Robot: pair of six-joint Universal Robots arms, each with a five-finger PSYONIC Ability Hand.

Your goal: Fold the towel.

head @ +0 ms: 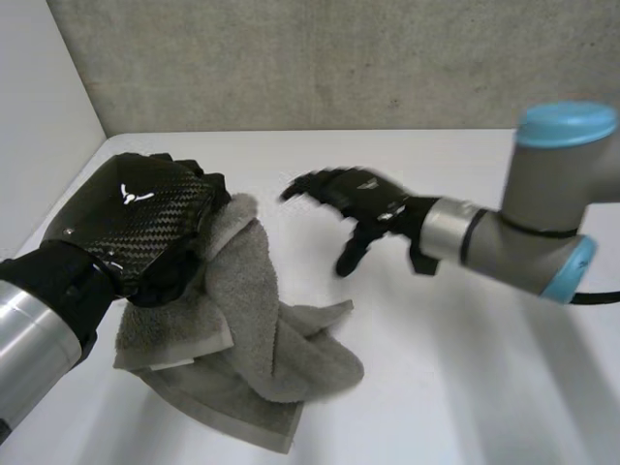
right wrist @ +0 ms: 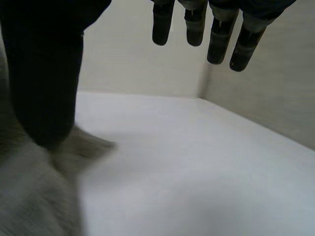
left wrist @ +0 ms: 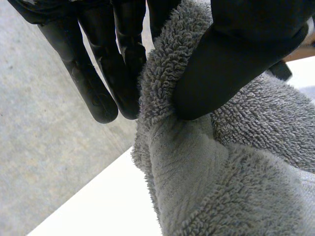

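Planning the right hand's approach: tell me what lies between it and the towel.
Bare white table, nothing else, as the head view shows between the right hand and the grey towel.

white table (head: 455,387), grey concrete wall (head: 339,58), white side panel (head: 39,116)

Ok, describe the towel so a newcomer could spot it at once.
Start from the white table and look to the robot's left side. A grey terry towel lies crumpled there, one part raised and pinched by the left hand. It is the one soft thing among hard black parts; the right hand hangs open beside it.
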